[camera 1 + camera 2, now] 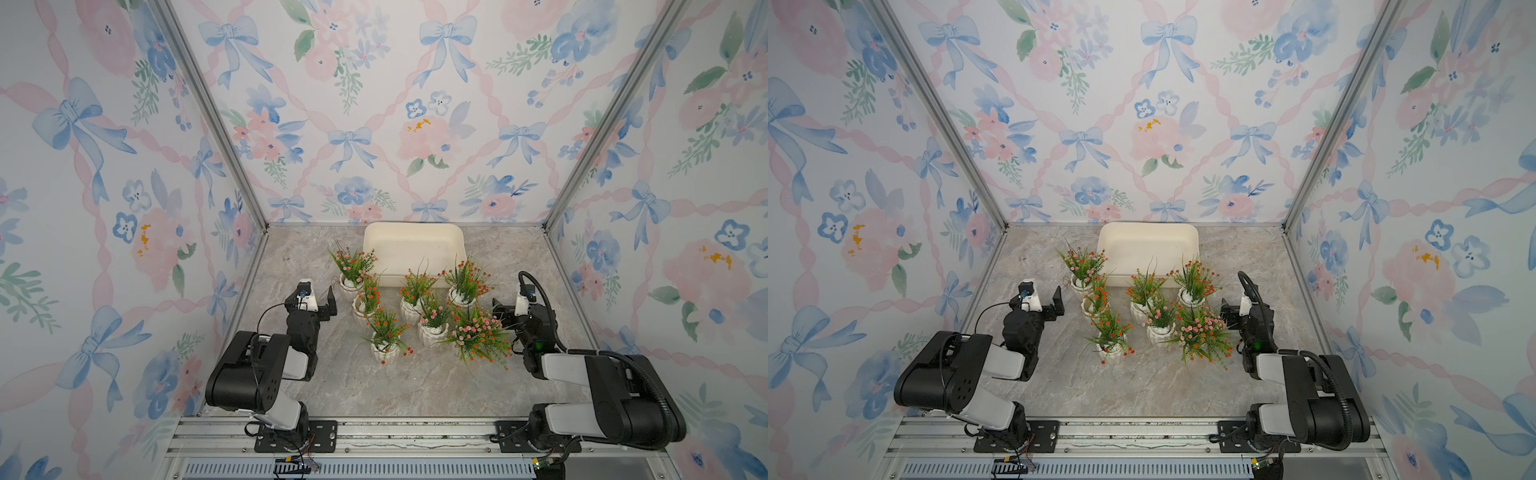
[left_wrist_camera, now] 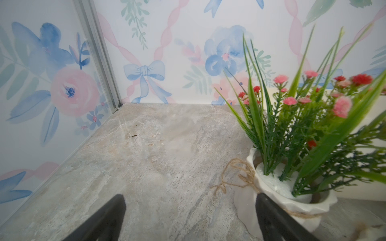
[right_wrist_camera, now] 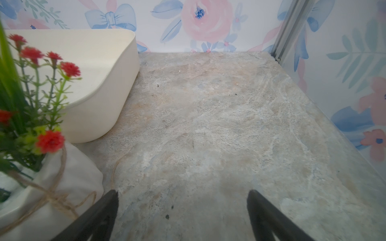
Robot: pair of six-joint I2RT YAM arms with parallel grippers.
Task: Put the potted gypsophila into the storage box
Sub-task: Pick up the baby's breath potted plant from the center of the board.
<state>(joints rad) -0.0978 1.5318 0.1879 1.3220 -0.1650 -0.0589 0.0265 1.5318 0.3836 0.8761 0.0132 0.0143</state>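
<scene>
The potted gypsophila [image 1: 432, 322], seven pots, stand clustered in the middle of the surface [image 1: 374, 390], all outside the storage box [image 1: 415, 249], which sits just beyond them at the far edge. The left claw [image 1: 332, 306] hangs wide open and empty just left of the cluster. The right claw [image 1: 500, 309], equally wide and empty, hangs just right of it.

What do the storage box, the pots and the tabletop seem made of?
Storage box: matte cream plastic, probably; smooth moulded corners. Pots: white, glossy rim, ribbed, likely glazed ceramic. Tabletop: grey-beige veining, stone or printed laminate; cannot tell.
</scene>
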